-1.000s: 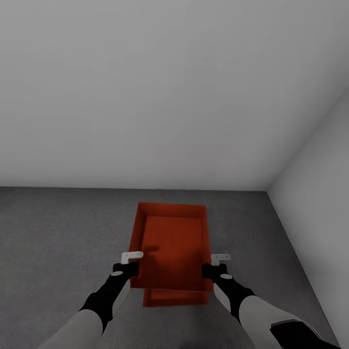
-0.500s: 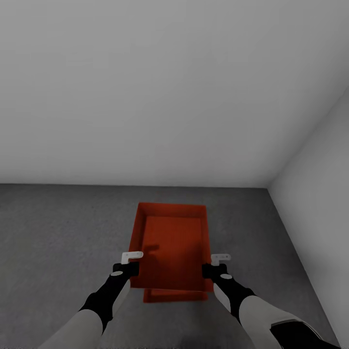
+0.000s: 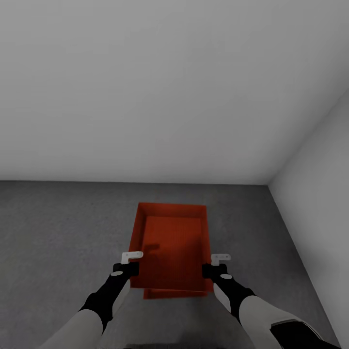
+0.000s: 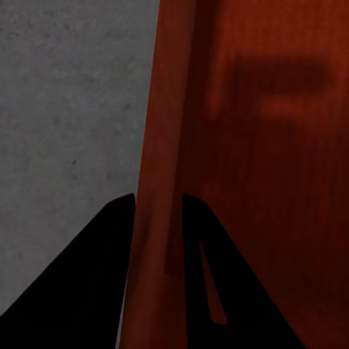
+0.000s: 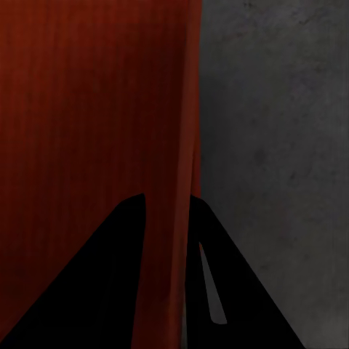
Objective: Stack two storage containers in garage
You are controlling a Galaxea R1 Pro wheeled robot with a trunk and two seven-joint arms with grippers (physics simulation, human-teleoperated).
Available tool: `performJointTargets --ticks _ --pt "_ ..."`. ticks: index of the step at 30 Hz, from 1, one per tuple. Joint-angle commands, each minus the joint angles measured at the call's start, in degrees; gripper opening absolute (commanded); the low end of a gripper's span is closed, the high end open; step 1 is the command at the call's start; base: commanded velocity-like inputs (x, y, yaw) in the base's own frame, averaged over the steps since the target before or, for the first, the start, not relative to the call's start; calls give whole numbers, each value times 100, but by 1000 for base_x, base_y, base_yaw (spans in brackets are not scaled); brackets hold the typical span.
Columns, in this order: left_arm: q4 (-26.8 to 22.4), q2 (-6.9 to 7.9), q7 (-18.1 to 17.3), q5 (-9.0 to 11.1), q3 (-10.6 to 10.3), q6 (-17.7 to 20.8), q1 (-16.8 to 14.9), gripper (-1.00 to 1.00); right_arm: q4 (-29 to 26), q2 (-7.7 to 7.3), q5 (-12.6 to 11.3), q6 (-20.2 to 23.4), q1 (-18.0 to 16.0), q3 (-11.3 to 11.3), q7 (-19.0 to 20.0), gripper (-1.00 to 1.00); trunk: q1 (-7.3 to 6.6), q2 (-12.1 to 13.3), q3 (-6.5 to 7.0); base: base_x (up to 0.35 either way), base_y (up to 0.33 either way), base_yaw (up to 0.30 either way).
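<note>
Head view: the held container [image 3: 170,247] hung between both arms over the dark concrete floor [image 3: 58,232] of the garage, near the corner where the grey walls [image 3: 169,87] met. The left gripper [image 3: 127,264] gripped its left long wall and the right gripper [image 3: 214,266] its right long wall, at matching points, which appeared meant to keep the bin level. A narrow strip of the second container [image 3: 172,293] showed beneath the near edge, on the floor. The upper bin sat almost squarely over it, a placement judged to serve the stacking step, with release not yet made.

Left wrist view: the left gripper [image 4: 156,218] was closed narrowly on the thin container wall [image 4: 156,145], one finger outside and one inside. The ribbed bin interior [image 4: 276,182] lay on the inner side and concrete on the other.

Right wrist view: the right gripper [image 5: 167,218] clamped the opposite wall [image 5: 185,131] likewise, fingers straddling it, floor beyond.
</note>
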Motion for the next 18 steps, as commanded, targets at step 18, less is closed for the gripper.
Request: performJointTargets --ticks 18 --pt "-4 -1 290 363 90 45 -1 -100 -12 0 8 -292 -3 -192 -464 -100 1 -4 -165 0 0 0"
